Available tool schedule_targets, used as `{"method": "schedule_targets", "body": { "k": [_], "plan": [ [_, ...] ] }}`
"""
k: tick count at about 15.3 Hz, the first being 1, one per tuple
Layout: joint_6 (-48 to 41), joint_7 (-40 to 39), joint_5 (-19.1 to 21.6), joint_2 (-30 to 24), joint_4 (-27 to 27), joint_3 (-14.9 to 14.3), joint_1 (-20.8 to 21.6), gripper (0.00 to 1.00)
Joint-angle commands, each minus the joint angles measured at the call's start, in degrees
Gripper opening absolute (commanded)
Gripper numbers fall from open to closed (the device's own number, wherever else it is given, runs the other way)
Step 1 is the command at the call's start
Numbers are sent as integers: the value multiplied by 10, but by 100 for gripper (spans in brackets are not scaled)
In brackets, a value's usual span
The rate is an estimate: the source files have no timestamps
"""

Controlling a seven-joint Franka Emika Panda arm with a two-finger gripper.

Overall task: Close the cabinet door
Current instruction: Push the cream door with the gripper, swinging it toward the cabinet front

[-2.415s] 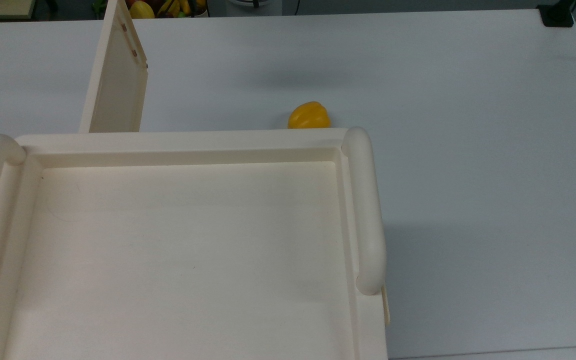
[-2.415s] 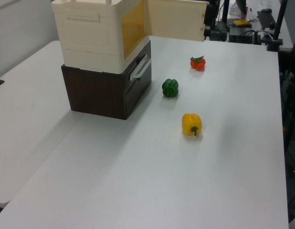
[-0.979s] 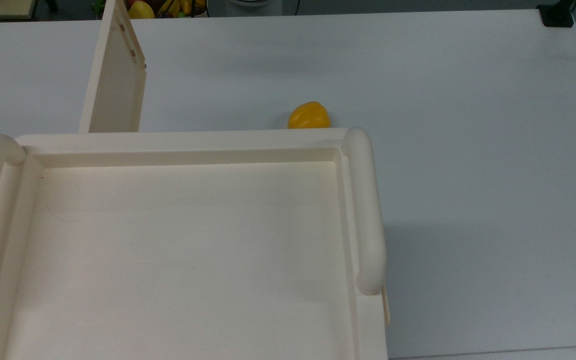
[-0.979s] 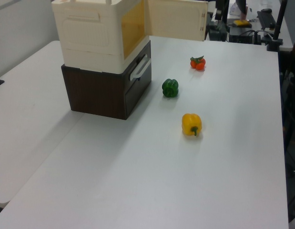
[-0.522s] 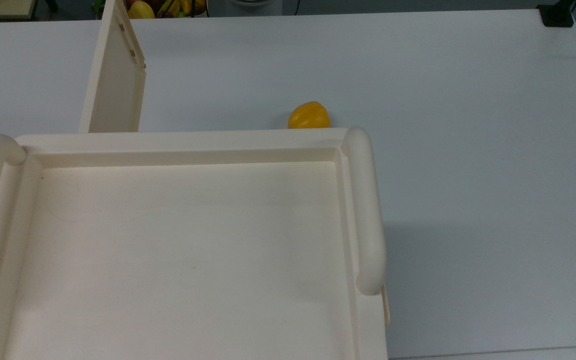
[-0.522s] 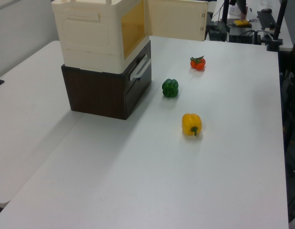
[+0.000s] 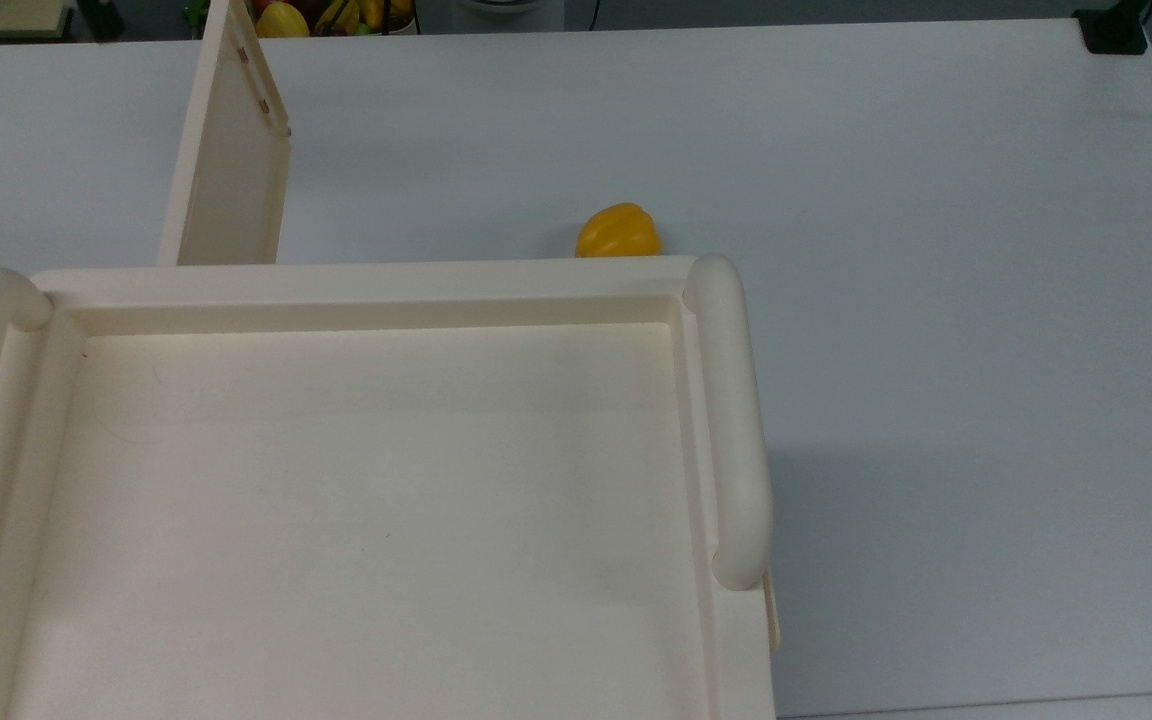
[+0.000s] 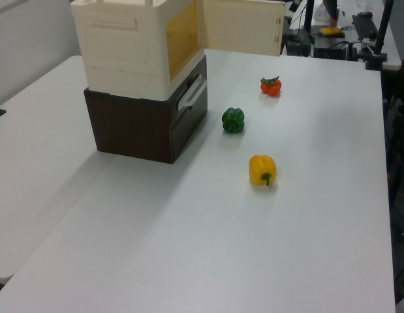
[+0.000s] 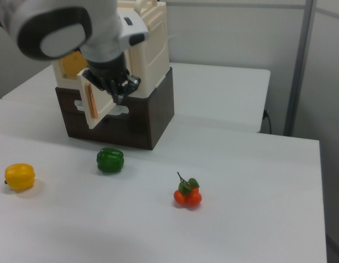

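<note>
While swung open:
cabinet door (image 7: 231, 160): cream panel, recessed face, brown screw marks, at cabinet's (image 8: 133, 45) eleven o'clock.
gripper (image 9: 119, 87): at door's edge, finger state unclear.

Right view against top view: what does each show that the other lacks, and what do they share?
Right view alone: the white robot arm with its dark gripper at the open cream cabinet door, a dark brown drawer unit under the cabinet, a green bell pepper, a cluster of small red tomatoes. Top view alone: the cream cabinet's recessed top with rounded rails. Shared: the cabinet, its open door, the yellow bell pepper, the white table.
</note>
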Motion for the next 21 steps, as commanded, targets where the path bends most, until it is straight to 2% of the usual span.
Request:
{"method": "schedule_targets", "body": {
  "k": [1,6,11,21],
  "plan": [
    [60,-11,52,26,-8,3,11,0],
    [99,-4,79,56,-7,36,18,0],
    [120,8,82,69,-6,75,19,0],
    [264,87,80,125,6,155,58,0]
  ]
}}
